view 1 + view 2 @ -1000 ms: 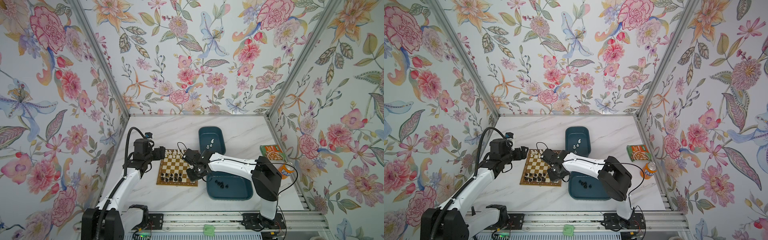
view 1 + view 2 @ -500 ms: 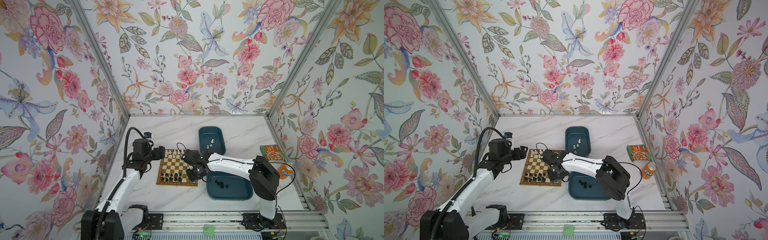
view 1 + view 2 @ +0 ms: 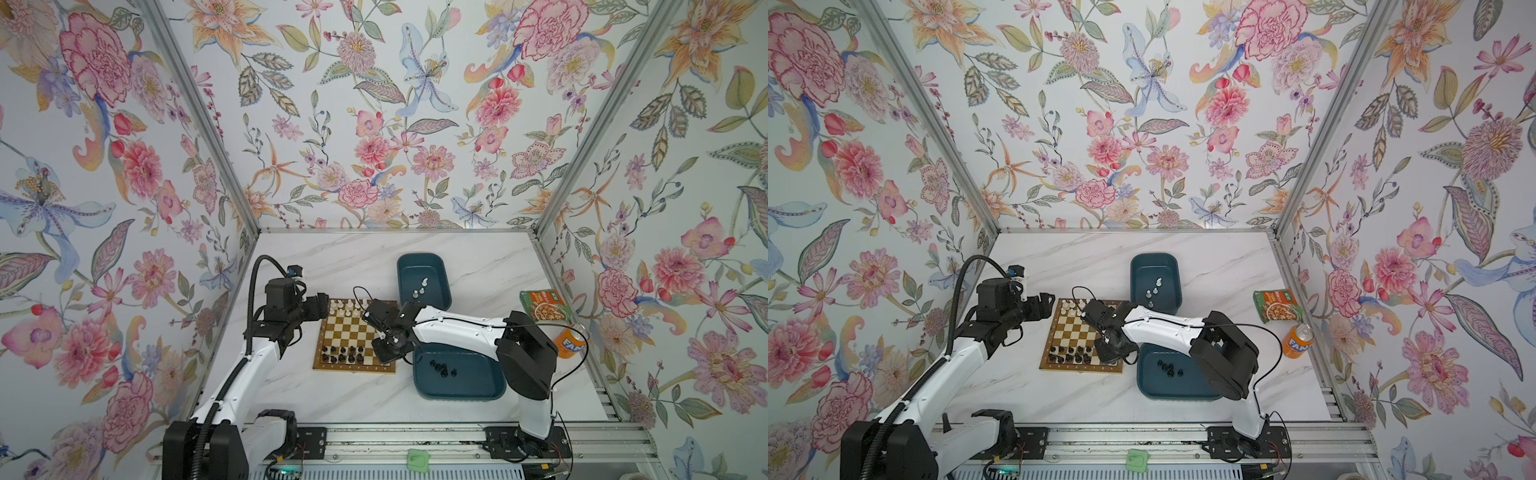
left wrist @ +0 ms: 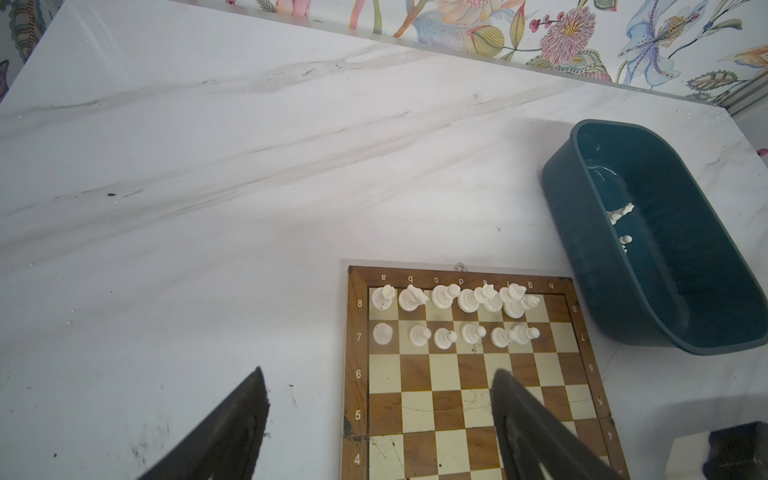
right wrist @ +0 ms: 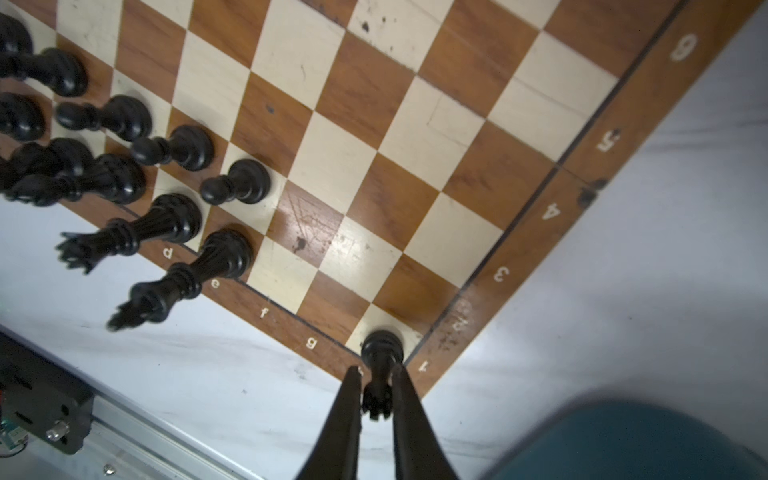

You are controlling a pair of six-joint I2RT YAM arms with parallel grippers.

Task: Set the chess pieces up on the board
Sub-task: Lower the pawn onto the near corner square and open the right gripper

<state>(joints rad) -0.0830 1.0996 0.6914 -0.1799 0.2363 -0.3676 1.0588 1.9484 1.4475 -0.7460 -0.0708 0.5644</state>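
Black rook point(image 5: 382, 345) is seated upright on the chessboard's point(image 5: 332, 166) corner square. Right tool point(image 5: 376, 368) flanks its head (clamped or clear cannot be told). Straight upward withdrawal is advised. Left tool point(image 4: 378, 372) stands apart, empty.

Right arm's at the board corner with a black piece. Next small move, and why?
Probably open the right jaws wider before any lift. The black piece stands upright on the corner square of the board, with the jaws close on either side of its top. Whether they pinch it is unclear, and lifting first might tip it.
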